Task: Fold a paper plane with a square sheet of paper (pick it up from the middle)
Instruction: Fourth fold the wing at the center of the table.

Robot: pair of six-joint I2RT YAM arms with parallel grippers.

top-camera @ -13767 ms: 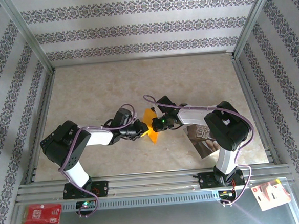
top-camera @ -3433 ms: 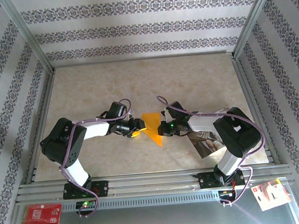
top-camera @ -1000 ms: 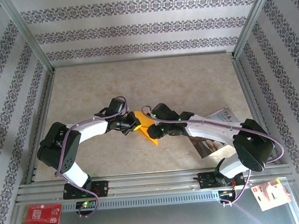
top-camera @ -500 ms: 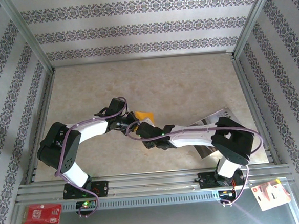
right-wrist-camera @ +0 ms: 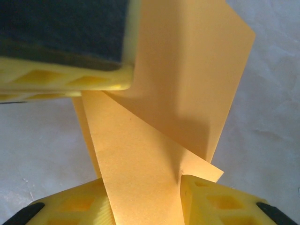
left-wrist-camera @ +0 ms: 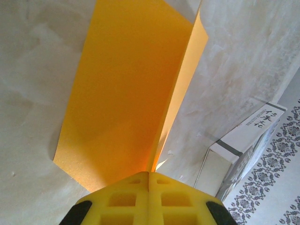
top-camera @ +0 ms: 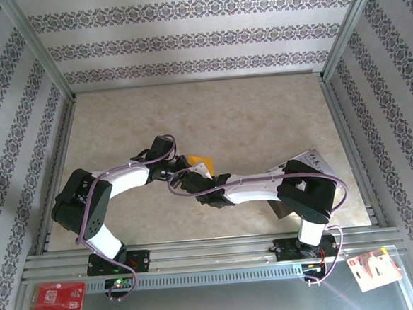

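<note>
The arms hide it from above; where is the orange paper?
In the top view the orange paper is near the centre of the table, pinched in the left gripper, right gripper straddling it.

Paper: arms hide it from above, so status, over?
Left gripper shut on folded orange paper. Right gripper open, straddling it. Printed sheet lies apart.

**Marble-patterned table with one printed sheet lying on it**

The table (top-camera: 210, 112) is a pale beige slab with a marble pattern, bounded by a metal frame (top-camera: 343, 128). A glossy printed photo sheet (top-camera: 312, 160) lies flat on it at the right, close to the near edge. It is grey-brown with a white margin that carries dark characters. The right arm (top-camera: 265, 186) crosses above it and hides its middle. Near the table's centre the folded orange sheet of paper (top-camera: 198, 162) is held low over the surface. Its lower edge may brush the table, but that is unclear.
</note>
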